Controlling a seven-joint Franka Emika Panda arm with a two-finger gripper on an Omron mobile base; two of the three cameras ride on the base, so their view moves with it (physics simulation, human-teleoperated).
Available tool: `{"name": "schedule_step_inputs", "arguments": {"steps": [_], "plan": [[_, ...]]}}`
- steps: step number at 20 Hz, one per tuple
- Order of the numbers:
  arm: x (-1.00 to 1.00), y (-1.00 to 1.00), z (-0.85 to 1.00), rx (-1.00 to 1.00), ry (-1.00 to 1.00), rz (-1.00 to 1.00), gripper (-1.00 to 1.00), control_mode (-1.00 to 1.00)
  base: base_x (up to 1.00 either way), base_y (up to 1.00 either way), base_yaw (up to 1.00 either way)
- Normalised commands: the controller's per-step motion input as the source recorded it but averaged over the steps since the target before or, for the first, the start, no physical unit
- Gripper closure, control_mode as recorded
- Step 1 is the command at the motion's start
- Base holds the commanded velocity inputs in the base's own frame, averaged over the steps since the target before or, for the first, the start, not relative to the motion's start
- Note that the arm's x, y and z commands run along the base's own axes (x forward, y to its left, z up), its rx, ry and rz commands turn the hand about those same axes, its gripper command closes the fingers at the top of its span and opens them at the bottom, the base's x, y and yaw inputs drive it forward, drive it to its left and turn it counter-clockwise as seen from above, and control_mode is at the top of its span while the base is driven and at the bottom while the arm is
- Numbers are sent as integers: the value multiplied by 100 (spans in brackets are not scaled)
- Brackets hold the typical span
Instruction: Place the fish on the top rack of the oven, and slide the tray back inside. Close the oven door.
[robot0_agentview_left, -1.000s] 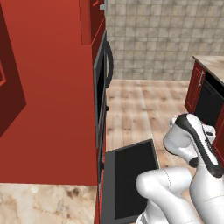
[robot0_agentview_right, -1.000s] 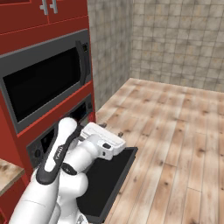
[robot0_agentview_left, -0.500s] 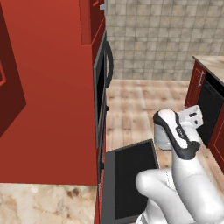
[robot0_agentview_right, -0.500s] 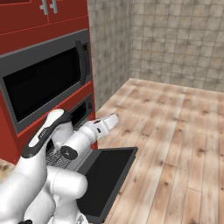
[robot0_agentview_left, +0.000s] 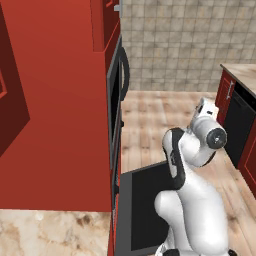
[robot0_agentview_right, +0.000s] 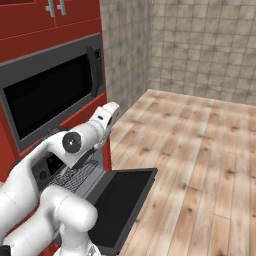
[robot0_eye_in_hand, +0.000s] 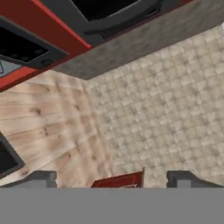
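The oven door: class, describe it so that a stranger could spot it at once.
Find the tall red cabinet wall. At its foot the oven door lies dropped open, flat over the wooden floor. Unlike the upright black glass front above, it lies level, beside a silver wire rack.

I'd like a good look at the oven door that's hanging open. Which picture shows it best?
The right base view: the oven door lies folded down flat, its dark face, grey rim and far corner in plain sight. The left base view shows it partly behind the white arm. The hand view catches one dark corner at its edge.
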Motion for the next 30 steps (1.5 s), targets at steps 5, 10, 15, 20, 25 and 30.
{"name": "schedule_step_inputs", "arguments": {"steps": [5, 10, 15, 20, 25, 30], "plan": [[-16, 0, 20, -69, 49, 35, -100, -100, 0, 0, 0], [-40, 0, 0, -49, 53, 41, -100, -100, 0, 0, 0], [-49, 1, -24, -27, 36, 33, -100, -100, 0, 0, 0], [-6, 2, -17, -4, 6, 3, -100, -100, 0, 0, 0], [-2, -4, -37, 2, 0, -5, -100, -100, 0, 0, 0], [-12, -29, -98, 16, 0, -11, -100, -100, 0, 0, 0]]}}
